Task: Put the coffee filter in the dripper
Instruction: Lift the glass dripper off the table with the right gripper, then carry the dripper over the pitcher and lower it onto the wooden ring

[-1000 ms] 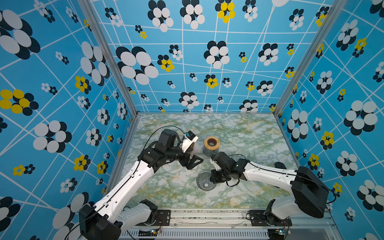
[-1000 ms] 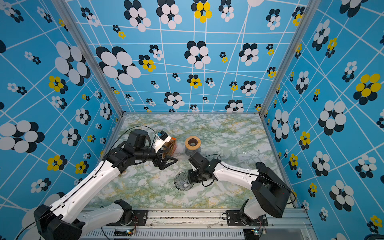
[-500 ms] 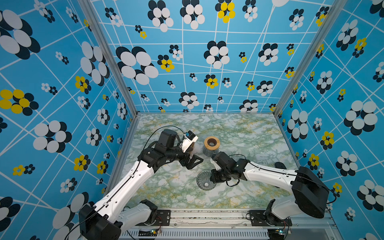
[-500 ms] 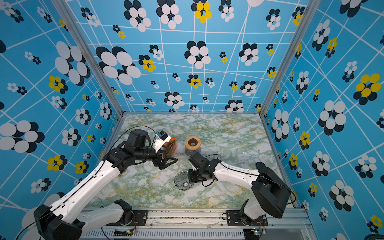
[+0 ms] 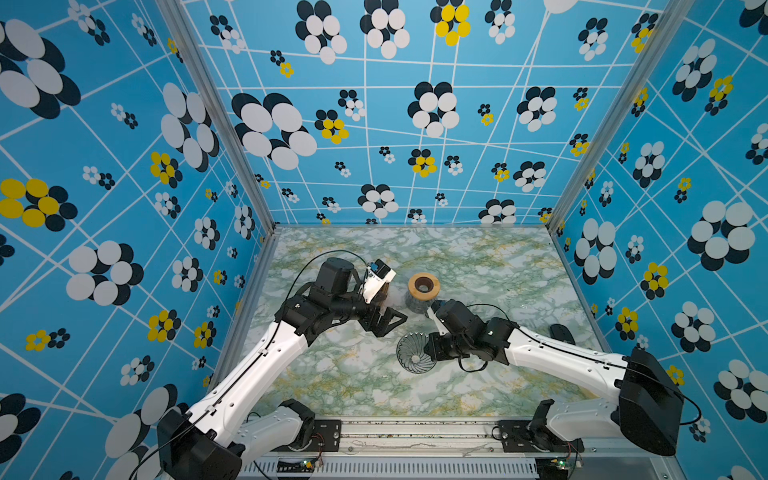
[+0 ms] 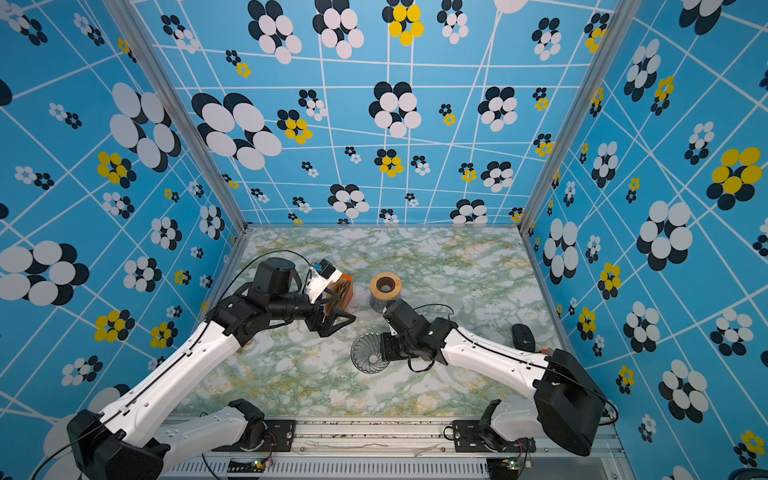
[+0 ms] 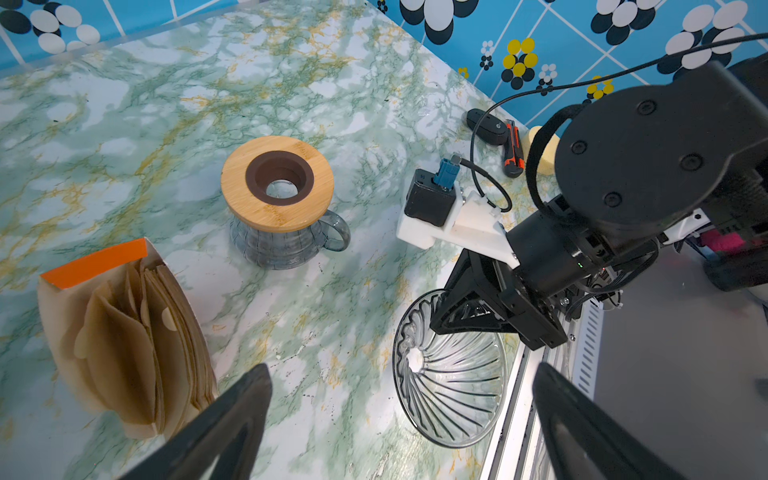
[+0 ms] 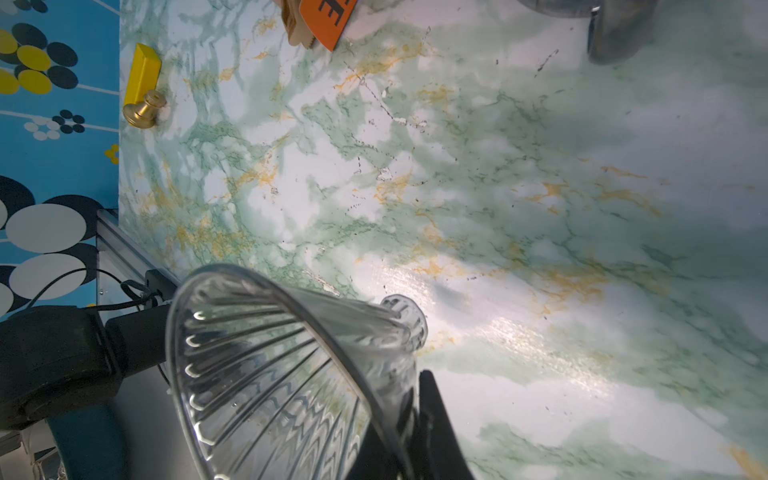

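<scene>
Glass dripper, tilted, clamped at its rim by the closed right gripper. The left gripper is spread wide and empty beside the filter packet. Step in hand: lifting the dripper, the coffee filter not yet drawn from the stack. Next: set the dripper on the carafe.

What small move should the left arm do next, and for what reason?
Probably ease the open left hand toward the packet of filters beside it, to pinch a single one. The right hand is shut on the rim of the dripper, which is empty, and no loose filter lies out.
</scene>
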